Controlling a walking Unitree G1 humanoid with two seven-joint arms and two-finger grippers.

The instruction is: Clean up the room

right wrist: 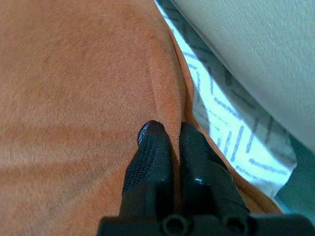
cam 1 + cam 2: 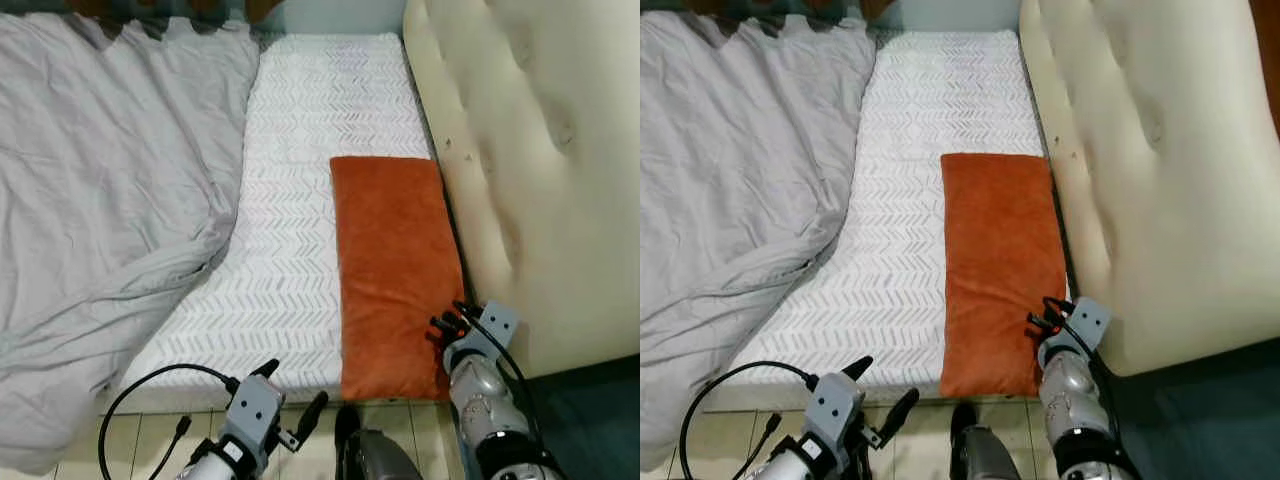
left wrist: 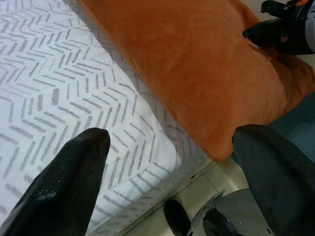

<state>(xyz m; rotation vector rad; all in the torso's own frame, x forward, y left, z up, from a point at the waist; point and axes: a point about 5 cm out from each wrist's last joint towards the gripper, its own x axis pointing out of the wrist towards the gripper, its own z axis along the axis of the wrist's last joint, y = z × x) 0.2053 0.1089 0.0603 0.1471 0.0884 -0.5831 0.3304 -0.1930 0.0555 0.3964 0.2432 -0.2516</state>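
Right wrist view: right end effector (image 1: 166,129) pinched together on the orange pillow (image 2: 392,270). Left end effector (image 2: 292,392) hung spread apart beside the bed (image 2: 300,200) edge.

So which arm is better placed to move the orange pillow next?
The right. Its pincer is shut and pressed on the pillow near the headboard. The left pincer hangs open off the bed's edge.
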